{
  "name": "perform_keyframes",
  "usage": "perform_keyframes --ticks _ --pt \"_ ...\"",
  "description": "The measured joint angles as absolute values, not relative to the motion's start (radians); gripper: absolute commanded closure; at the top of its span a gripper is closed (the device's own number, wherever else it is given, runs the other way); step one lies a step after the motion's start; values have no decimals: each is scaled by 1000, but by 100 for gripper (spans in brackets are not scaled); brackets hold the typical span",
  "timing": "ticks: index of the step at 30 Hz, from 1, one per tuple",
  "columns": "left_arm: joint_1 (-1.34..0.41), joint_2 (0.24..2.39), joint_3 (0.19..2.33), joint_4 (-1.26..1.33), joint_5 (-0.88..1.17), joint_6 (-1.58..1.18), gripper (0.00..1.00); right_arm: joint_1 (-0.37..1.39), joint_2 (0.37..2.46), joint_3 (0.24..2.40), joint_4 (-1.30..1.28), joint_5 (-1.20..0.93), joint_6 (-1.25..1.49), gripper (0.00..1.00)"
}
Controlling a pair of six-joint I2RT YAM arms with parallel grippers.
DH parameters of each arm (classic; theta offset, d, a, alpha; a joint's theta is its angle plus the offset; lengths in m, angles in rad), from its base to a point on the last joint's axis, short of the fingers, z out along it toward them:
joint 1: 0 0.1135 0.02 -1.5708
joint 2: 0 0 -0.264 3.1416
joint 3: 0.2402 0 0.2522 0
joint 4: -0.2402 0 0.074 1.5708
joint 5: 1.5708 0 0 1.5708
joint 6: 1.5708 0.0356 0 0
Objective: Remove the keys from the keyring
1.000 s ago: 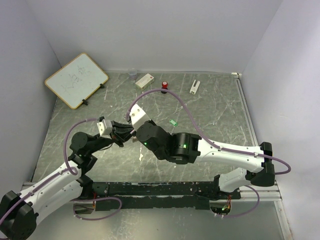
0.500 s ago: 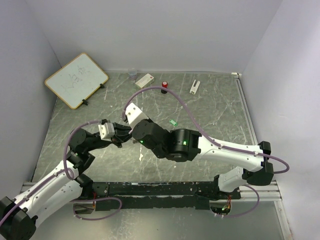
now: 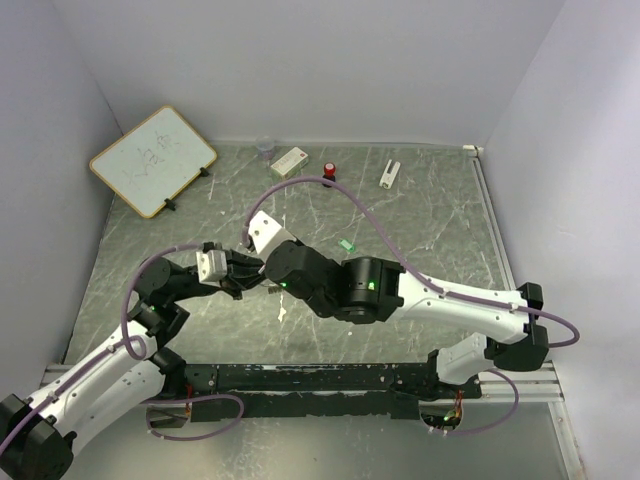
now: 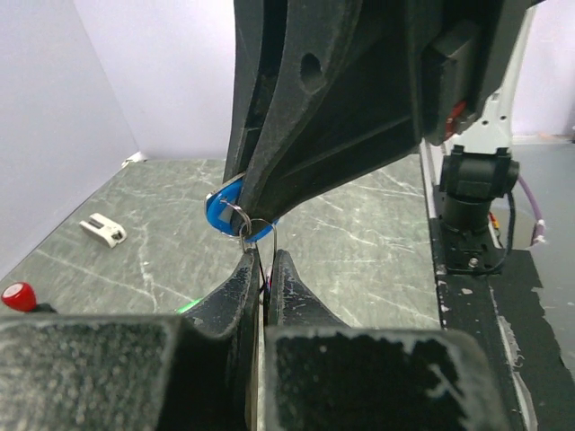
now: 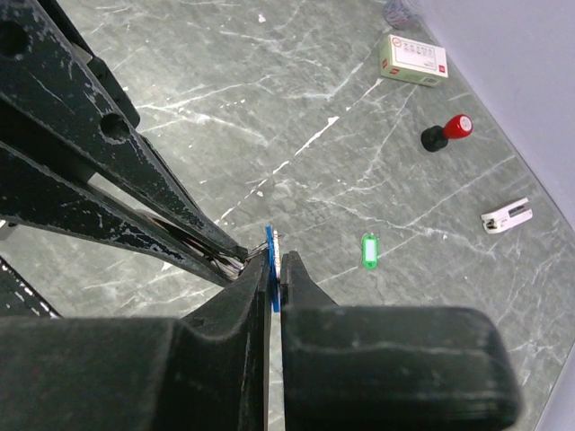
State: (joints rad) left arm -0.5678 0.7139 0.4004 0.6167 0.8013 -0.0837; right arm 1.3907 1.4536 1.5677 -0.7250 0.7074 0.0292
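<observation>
My two grippers meet above the table's left middle. My left gripper (image 4: pixel 261 256) is shut on the thin wire keyring (image 4: pixel 260 232), which sticks up from its fingertips. My right gripper (image 5: pixel 275 262) is shut on the blue-headed key (image 5: pixel 270 260); that key also shows in the left wrist view (image 4: pixel 221 214), still hooked on the ring. The green-headed key (image 5: pixel 369 250) lies loose on the table, also seen from above (image 3: pixel 347 244). In the top view the left gripper (image 3: pixel 248 277) and right gripper (image 3: pixel 268 277) touch tip to tip, and the ring is too small to see.
A red-capped black knob (image 3: pixel 328 173), a white box (image 3: pixel 289 161), a small clear cup (image 3: pixel 265 148) and a white clip (image 3: pixel 389 174) sit along the back. A whiteboard (image 3: pixel 152 159) leans at the back left. Purple cable (image 3: pixel 345 193) arcs over the right arm.
The left gripper has shifted a little toward the near edge and the right has barely moved, both still joined at the ring and blue key. The green key has not moved.
</observation>
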Motion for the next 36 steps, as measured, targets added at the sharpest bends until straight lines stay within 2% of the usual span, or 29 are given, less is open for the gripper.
perform_keyframes --ticks 21,36 --pt "-556 773 352 822 937 -287 93 1354 1332 1385 -580 520 6 100" --pt "-551 730 343 825 953 -325 93 1351 1298 1357 -575 471 30 100"
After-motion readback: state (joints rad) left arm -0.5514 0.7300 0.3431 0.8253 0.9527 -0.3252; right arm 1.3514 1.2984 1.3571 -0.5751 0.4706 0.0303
